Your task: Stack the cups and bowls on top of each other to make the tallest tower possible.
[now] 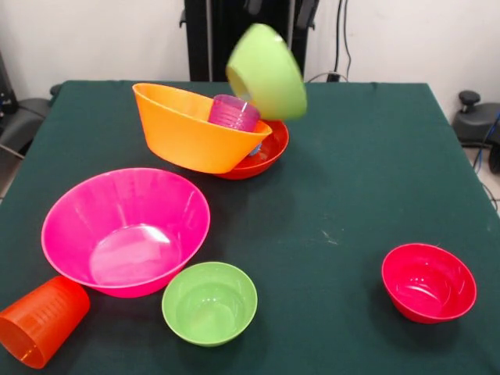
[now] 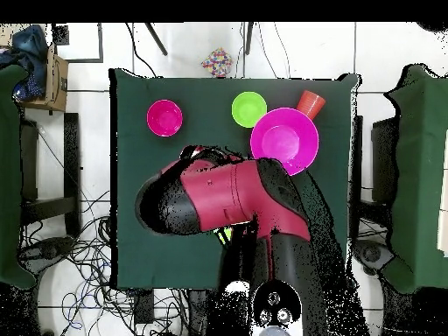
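The tower (image 1: pixel 226 129) stands at the far part of the green surface (image 1: pixel 351 172) in the front view. Its base is the shallow red-orange bowl (image 1: pixel 266 152); the large orange bowl (image 1: pixel 191 129) leans in it, tilted, with the translucent purple cup (image 1: pixel 233 113) inside. The medium lime green bowl (image 1: pixel 267 72) is in motion above, tipped steeply on edge. The end effector is high above the table, its gripper opened wide. In the overhead view the red and black arm (image 2: pixel 223 197) covers the tower. Apart from the tower, the large pink bowl (image 1: pixel 125 230) stands upright near the front left, the small lime green bowl (image 1: pixel 209 303) just beside it, the orange cup (image 1: pixel 43 320) lies on its side at the left corner, and the small crimson bowl (image 1: pixel 428 283) stands well apart at the right.
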Motion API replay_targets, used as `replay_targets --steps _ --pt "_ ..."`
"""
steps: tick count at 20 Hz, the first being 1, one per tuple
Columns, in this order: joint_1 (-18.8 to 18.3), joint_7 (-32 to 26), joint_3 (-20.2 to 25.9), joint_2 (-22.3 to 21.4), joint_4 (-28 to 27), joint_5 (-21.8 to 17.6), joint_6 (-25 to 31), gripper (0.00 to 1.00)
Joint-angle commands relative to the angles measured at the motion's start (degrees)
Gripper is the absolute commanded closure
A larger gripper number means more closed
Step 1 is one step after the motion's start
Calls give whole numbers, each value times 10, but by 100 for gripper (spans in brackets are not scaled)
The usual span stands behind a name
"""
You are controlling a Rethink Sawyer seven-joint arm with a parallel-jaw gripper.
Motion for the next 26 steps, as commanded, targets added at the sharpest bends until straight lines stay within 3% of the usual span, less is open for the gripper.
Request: replay_targets --steps 1,7,12,19,26 --pt "-15 -158 69 -24 18 39 129 0" --pt "-17 -157 91 -41 -24 76 215 0" --pt "-13 -131 100 -22 -72 75 256 0" --pt "2 -90 92 11 -65 23 203 0" --pt "17 -47 84 37 -34 0 100 0"
